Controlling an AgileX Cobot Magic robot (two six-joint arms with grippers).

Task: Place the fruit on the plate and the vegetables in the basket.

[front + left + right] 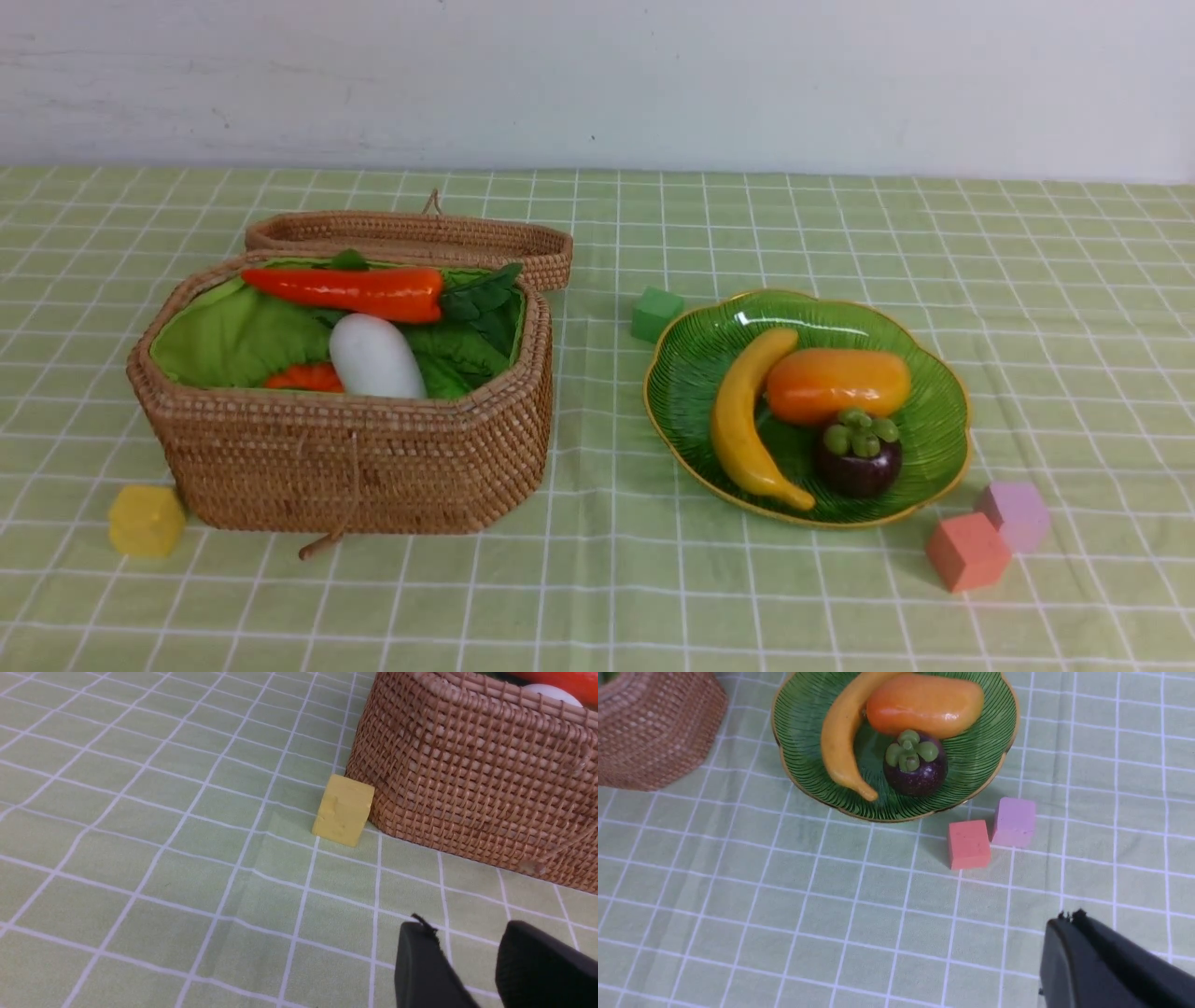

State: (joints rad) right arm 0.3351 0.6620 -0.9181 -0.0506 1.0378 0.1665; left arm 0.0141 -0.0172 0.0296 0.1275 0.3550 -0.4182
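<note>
sorting looks finished; left claw (472, 956) released, right claw (1069, 924) clenched and empty: retreat both without nudging basket (373, 457) or plate (681, 392).

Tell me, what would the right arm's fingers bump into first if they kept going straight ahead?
Probably the pink cube or the purple cube beside it, before the plate. The shut fingers sit low in the wrist view, so height and exact line are unclear.

Table under light-green checked cloth (840, 607). Directly on it: wicker basket (355, 457), green glass plate (934, 411), yellow cube (146, 521), green cube (655, 314), red cube (967, 552), purple cube (1016, 513).
</note>
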